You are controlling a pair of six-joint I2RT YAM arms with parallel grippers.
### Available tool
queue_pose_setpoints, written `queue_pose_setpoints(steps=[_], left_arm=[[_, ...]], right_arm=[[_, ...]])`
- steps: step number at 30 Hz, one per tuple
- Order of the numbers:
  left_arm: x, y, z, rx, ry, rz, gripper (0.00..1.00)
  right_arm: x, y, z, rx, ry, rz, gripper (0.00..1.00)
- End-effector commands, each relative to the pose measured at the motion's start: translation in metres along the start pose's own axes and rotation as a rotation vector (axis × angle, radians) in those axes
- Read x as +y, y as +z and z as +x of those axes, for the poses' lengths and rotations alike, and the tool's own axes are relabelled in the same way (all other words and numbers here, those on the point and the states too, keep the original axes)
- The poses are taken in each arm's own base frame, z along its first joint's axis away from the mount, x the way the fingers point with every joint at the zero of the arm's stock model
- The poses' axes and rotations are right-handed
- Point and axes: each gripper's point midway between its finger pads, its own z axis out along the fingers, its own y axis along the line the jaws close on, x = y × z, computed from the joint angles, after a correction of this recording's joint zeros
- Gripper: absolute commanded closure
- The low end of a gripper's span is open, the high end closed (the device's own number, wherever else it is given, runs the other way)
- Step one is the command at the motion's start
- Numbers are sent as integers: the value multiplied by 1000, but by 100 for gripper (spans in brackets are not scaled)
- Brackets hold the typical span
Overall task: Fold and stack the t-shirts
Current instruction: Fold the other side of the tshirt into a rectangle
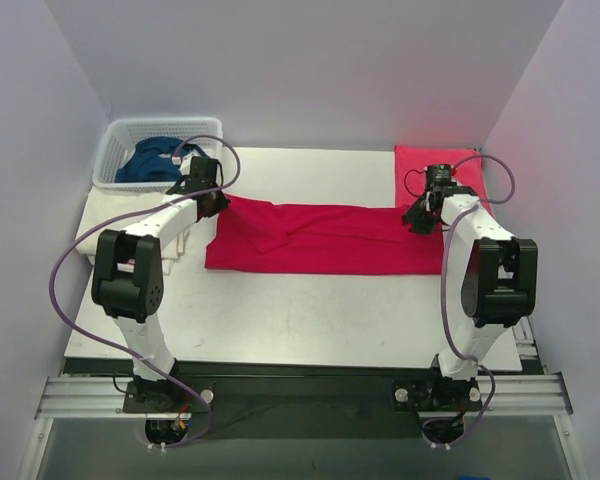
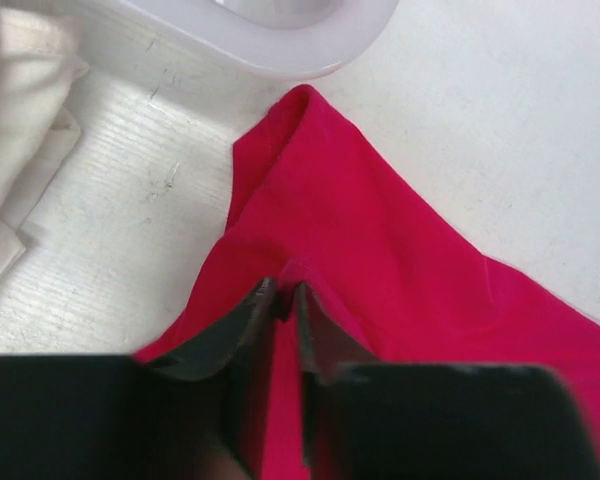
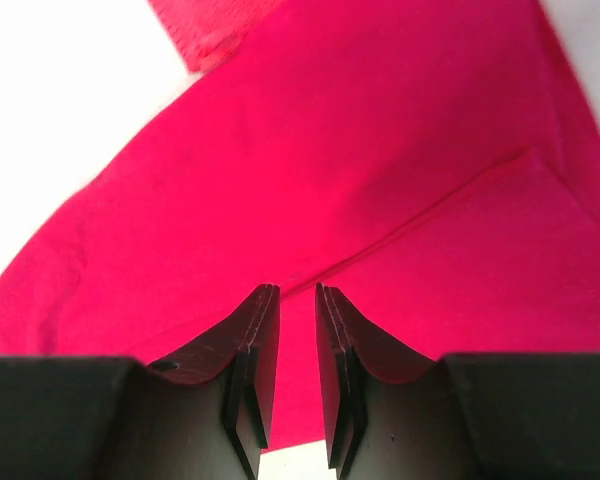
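Observation:
The large crimson t-shirt (image 1: 320,240) lies as a long folded strip across the middle of the table. My left gripper (image 1: 217,203) is at its far left corner. In the left wrist view that gripper (image 2: 285,290) is shut, pinching a raised ridge of the red fabric (image 2: 400,240). My right gripper (image 1: 417,220) is at the shirt's right end. In the right wrist view it (image 3: 297,290) is narrowly open over flat red fabric (image 3: 330,130), with a hem line running between its tips. The dark blue shirt (image 1: 155,160) lies in the basket. The cream-white shirt (image 1: 100,215) lies at the left table edge and also shows in the left wrist view (image 2: 10,130).
The white lattice basket (image 1: 115,150) stands at the back left, and its rim (image 2: 280,50) is close beyond my left gripper. A second, pinkish-red cloth (image 1: 425,160) lies flat at the back right behind my right gripper, its edge (image 3: 205,30) visible. White walls enclose the table.

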Motion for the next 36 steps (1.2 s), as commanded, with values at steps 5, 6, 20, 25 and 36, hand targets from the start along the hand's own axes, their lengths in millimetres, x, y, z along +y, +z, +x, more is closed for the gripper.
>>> queue_pose_setpoints(steps=[5, 6, 20, 25, 36], left_arm=[[-42, -4, -44, -177, 26, 237, 42], [-40, -5, -37, -170, 28, 248, 41], [-51, -55, 80, 188, 88, 332, 60], [-53, -59, 104, 231, 95, 319, 59], [-45, -55, 141, 282, 148, 232, 57]], right_arm=[[33, -19, 31, 18, -125, -47, 78], [36, -20, 35, 22, -136, -51, 78], [30, -9, 74, 92, -196, 12, 81], [23, -8, 79, 102, -198, 28, 82], [20, -8, 74, 85, -189, 48, 83]])
